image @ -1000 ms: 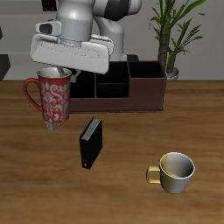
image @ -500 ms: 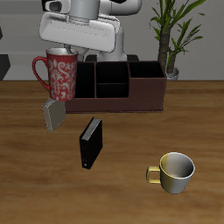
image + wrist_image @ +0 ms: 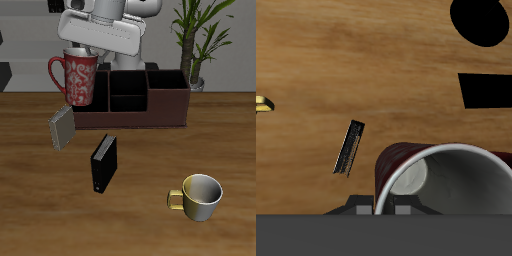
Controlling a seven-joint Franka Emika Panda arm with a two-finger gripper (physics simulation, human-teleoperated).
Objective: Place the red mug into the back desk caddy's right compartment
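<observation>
The red mug [image 3: 78, 80] with its pale pattern hangs upright in the air, its handle pointing away from the caddy. My gripper [image 3: 80, 51] is shut on its rim from above. The mug hovers at the end of the back desk caddy [image 3: 140, 108], a long maroon-brown box with black dividers. It covers most of that end bay, the left compartment [image 3: 98, 101]. In the wrist view the red mug [image 3: 434, 176] shows its light grey inside just below my gripper [image 3: 381, 208], with wooden table beneath it.
A black book [image 3: 103, 163] stands on the table before the caddy, and a grey book [image 3: 62, 128] leans below the mug. A yellowish-cream mug [image 3: 200, 197] sits near the front edge. A potted plant [image 3: 195, 40] stands behind the caddy's far end.
My gripper has lifted the red mug higher and carried it back toward the caddy's end. The grey book, hidden behind the mug before, now shows. Nothing else moved.
</observation>
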